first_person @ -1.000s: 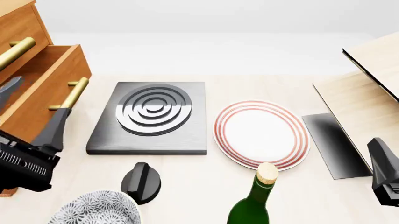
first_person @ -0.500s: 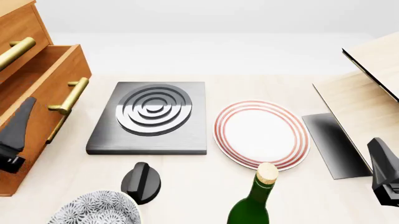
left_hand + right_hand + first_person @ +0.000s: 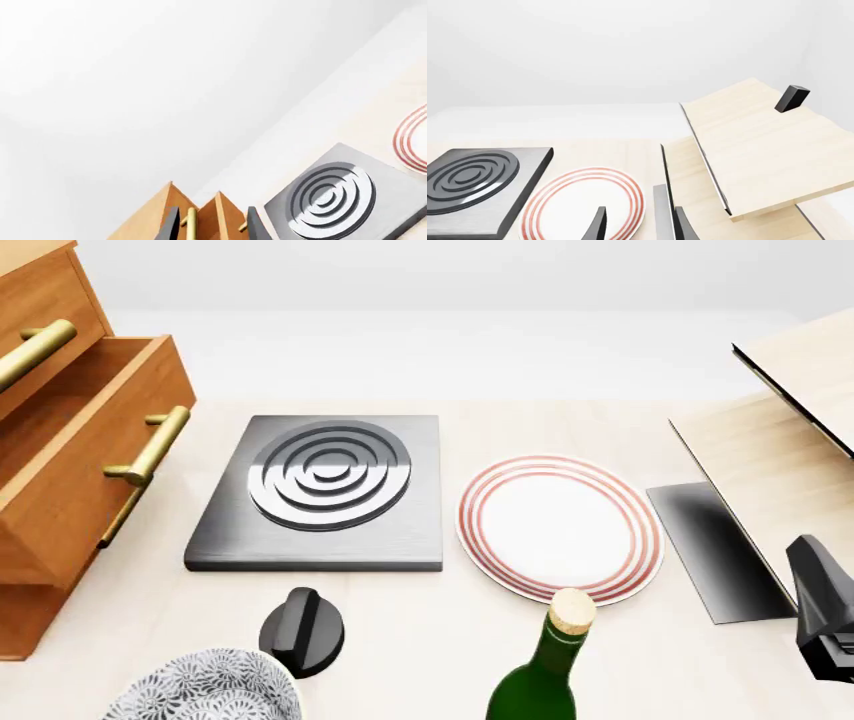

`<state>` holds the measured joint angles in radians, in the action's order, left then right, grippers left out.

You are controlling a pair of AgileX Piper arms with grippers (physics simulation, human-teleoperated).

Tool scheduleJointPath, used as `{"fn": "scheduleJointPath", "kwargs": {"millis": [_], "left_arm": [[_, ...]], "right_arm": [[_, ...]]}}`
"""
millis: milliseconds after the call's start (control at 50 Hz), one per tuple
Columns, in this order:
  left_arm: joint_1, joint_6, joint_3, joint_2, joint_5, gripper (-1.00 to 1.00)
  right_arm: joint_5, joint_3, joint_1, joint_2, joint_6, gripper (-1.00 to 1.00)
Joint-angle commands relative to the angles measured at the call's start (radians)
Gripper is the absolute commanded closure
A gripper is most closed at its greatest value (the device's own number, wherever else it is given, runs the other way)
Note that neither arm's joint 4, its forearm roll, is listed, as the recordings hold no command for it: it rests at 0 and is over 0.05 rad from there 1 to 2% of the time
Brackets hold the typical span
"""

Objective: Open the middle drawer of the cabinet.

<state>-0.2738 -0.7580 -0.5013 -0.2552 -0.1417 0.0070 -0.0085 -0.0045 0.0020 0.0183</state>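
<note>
Both claws hold nothing: our left gripper (image 3: 212,225) shows parted fingertips facing the cabinet (image 3: 47,300) at the table's left edge; our right gripper (image 3: 639,225) waits parted at the right edge, to the right of the striped plate (image 3: 561,525). We judge the middle drawer (image 3: 80,455) well pulled out, its brass handle (image 3: 150,445) free. It should slide stiffly and straight; that rigid bar is the place to grip. What we see of its inside looks empty. The plate is bare too.
</note>
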Motion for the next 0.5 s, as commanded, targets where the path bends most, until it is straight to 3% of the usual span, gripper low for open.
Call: {"fn": "scheduleJointPath", "kwargs": {"millis": [20, 320, 500], "left_arm": [[-0.014, 0.158, -0.129, -0.045, -0.149, -1.00], [-0.020, 0.304, -0.252, -0.115, -0.272, -1.00], [-0.024, 0.332, -0.289, -0.120, -0.310, -1.00]], "right_arm": [[-0.003, 0.002, 0.002, 0.001, -0.004, -1.00], [-0.003, 0.002, 0.002, 0.001, -0.004, -1.00], [-0.003, 0.002, 0.002, 0.001, -0.004, -1.00]]}}
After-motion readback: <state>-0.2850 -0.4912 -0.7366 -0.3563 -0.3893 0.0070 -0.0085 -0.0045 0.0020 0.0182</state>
